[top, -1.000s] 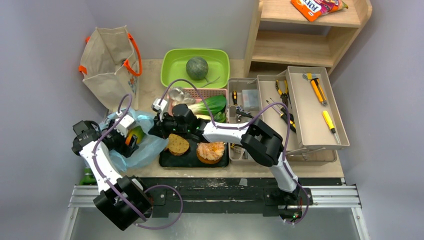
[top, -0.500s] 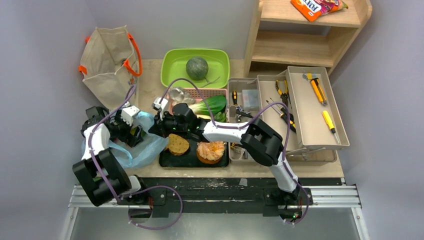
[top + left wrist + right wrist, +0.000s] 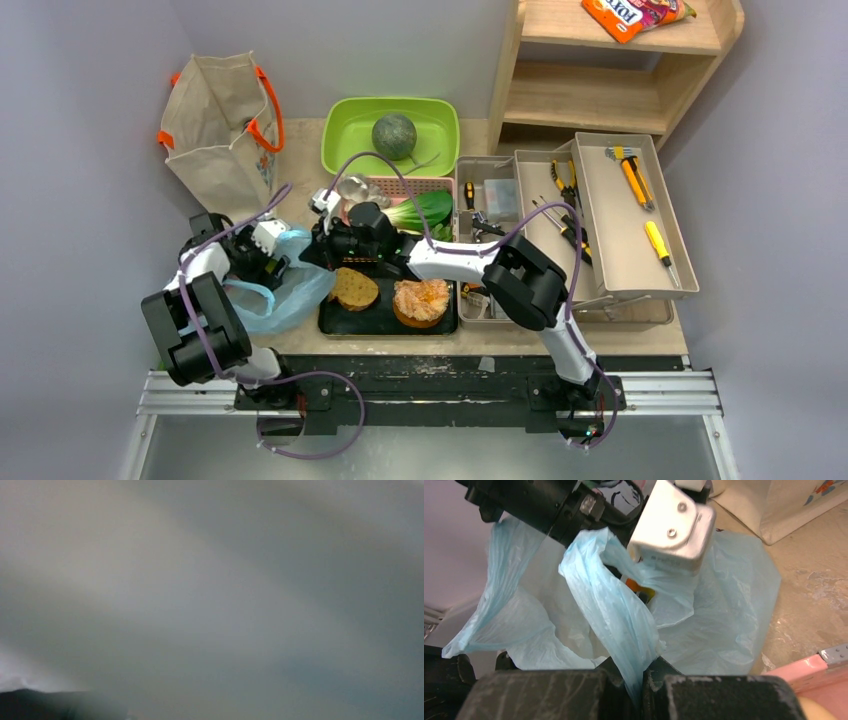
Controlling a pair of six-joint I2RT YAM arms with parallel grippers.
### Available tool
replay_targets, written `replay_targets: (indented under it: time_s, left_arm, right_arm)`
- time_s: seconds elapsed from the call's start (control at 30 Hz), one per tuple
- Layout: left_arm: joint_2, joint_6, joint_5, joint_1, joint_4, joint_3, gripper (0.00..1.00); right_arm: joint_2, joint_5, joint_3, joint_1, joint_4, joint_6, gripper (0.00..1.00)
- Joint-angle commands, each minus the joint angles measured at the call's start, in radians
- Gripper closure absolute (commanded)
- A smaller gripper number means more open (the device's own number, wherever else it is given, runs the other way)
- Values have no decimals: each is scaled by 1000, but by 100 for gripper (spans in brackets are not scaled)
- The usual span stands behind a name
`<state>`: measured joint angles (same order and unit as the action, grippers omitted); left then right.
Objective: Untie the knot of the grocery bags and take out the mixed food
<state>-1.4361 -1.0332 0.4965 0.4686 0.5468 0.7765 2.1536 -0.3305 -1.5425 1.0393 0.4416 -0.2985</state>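
Two pincers meet at the blue bag [image 3: 290,295], which lies crumpled at the table's [image 3: 300,170] near left edge. The right pincer [image 3: 640,680] is clamped together on a twisted strip of the bag's plastic. The strip rises from between its fingers and drapes toward the left pincer [image 3: 275,265], just across from it. The left pincer points into the bag's mouth. Folds of plastic hide its fingertips and its own camera gives only grey blur, but its fingers stand wide apart. Something orange and dark shows in the mouth just under the left pincer, too covered to name. On the near side of the right pincer's arm sits a black tray [image 3: 335,320] with a bread slice [image 3: 355,288] and a pastry [image 3: 421,303]. On the arm's far side a pink basket [image 3: 440,183] holds greens [image 3: 425,208]. Beyond the basket, a green tub [image 3: 340,140] holds a melon [image 3: 394,136]. Beyond the left pincer stands the tote [image 3: 215,125], near the blue bag. Right beside the right pincer's elbow is a toolbox [image 3: 620,240], and well past it a shelf [image 3: 600,95] with a snack packet [image 3: 630,12].
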Motion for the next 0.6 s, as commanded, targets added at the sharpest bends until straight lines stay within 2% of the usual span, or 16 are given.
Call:
replay_targets:
  time_s: [0.0,0.07,0.1,0.23,0.33,0.43,0.57]
  left_arm:
    - [-6,-46,-48,-5,-50,-55,12]
    - [1,-43,-56,-4,-68,-72,13]
    - [3,-38,-58,-4,-69,-75,17]
    - [50,-33,1,-4,42,-32,42]
    - [204,-104,132,-1,215,2,57]
    - [336,-246,190,-3,412,38,65]
    - [467,-420,190,2,666,81,71]
  right_arm:
    - [-1,12,-16,-8,51,-26,100]
    - [0,11,-8,-10,51,-25,100]
    - [-1,9,-2,-10,50,-24,100]
    - [-4,7,4,-12,40,-16,100]
    - [-2,13,2,-13,33,-15,100]
    - [-4,28,3,-17,23,-14,100]
    - [-5,36,10,-25,24,-21,100]
